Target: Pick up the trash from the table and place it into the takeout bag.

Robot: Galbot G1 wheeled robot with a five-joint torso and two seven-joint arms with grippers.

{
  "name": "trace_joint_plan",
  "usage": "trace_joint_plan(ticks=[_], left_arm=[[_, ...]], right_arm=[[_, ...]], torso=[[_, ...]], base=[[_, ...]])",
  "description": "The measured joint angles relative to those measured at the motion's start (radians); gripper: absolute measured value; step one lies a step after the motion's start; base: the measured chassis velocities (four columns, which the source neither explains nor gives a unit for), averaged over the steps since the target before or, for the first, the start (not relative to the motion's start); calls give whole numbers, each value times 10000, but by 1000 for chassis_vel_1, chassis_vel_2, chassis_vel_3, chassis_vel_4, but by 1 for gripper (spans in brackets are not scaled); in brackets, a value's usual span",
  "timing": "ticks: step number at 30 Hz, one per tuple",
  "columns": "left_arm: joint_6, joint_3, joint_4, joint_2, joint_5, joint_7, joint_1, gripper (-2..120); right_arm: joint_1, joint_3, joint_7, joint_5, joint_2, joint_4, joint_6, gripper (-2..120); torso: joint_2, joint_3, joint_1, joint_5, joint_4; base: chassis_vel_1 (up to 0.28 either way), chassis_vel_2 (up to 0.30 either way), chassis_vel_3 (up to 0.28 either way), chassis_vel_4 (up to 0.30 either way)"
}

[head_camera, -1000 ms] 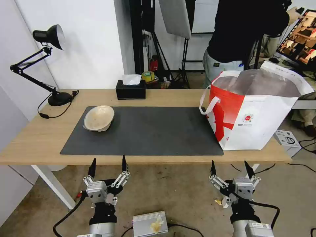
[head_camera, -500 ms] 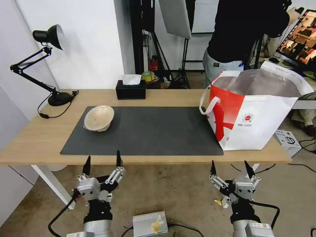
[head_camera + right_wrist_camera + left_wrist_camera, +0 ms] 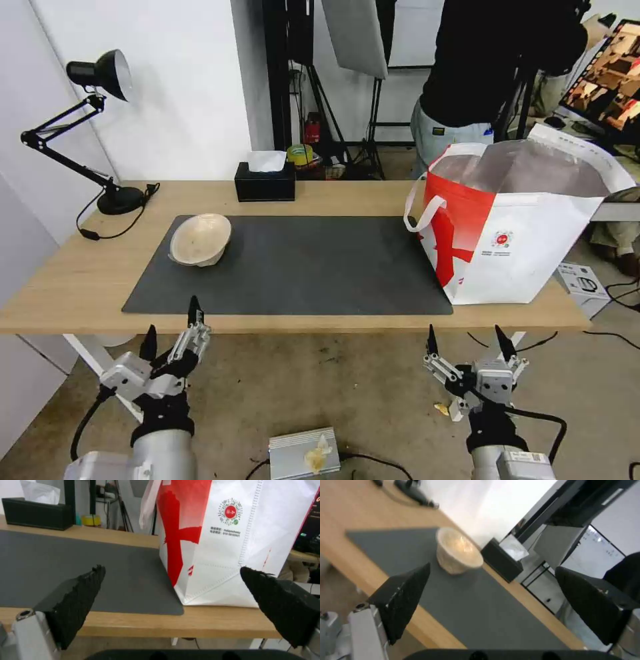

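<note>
A shallow beige bowl is the trash in view; it lies tilted on the dark grey mat at the left of the table. The takeout bag stands open at the table's right end, white and red with foil lining. My left gripper is open in front of the table's front edge, left of the bowl's line. Low before the bag, my right gripper is open and holds nothing.
A black tissue box sits at the back edge and a black desk lamp at the far left corner. A person in black stands behind the bag. A grey box lies on the floor between my arms.
My left gripper has swung left and turned, its tips still higher than the table's front edge. The right arm, bowl and bag have not moved.
</note>
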Motion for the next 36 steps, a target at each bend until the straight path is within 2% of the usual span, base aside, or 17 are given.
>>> trace_joint_plan(ticks=[1,5,6,9,10,15,23,36], left_arm=[[0,0,0,0,0,0,0,100],[327,-340,7,357,-1973,-476,-701,100],[327,-340,7,357,-1973,-476,-701,100],[424,-627,15,632,-3176,-678,-1111,100],[424,-627,15,632,-3176,-678,-1111,100],[541,-1276,23,1036,-4489,-1060,-1586,100],[643,-1536,79,1694,-5389,-1554,-2344,100],[684,-1517,1079,2541,-6169,-2417,-3679,100]], right_arm=[[0,0,0,0,0,0,0,100],[0,0,0,0,0,0,1,100],[0,0,0,0,0,0,1,100],[0,0,0,0,0,0,2,100],[0,0,0,0,0,0,2,100],[0,0,0,0,0,1,2,100],[1,0,0,0,0,0,3,100],[0,0,0,0,0,0,2,100]], torso=[[0,0,0,0,0],[0,0,0,0,0],[0,0,0,0,0],[0,0,1,0,1],[0,0,1,0,1],[-1,1,0,0,4],[-1,1,0,1,1],[-1,1,1,0,1]], base=[[0,0,0,0],[0,0,0,0],[0,0,0,0],[0,0,0,0],[0,0,0,0],[0,0,0,0],[0,0,0,0],[0,0,0,0]])
